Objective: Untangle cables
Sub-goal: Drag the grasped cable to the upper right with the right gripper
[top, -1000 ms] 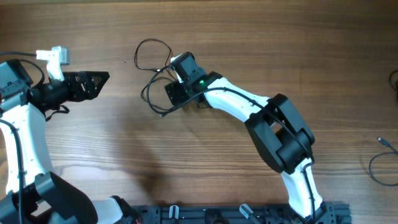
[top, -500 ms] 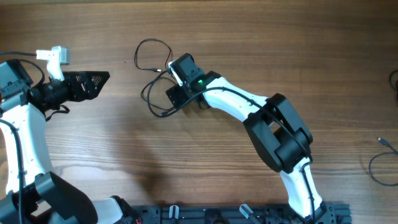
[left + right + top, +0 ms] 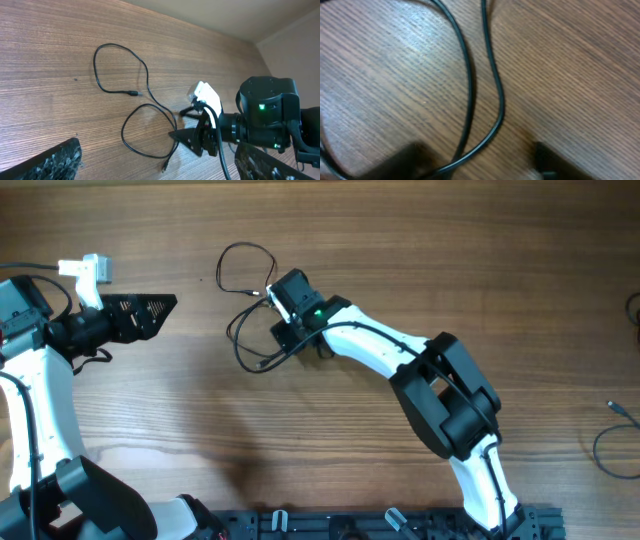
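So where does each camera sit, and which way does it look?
Overhead: above the table, facing straight down; left arm and right arm show.
Left wrist: on the left arm, facing across at the cables and right arm; own fingers at bottom.
Right wrist: low, facing down onto cables; own fingers at bottom.
All share the cables.

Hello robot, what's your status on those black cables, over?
Left gripper open, hanging clear. Right gripper down at the cables, jaws apart, a strand between. Nothing seen in the way.
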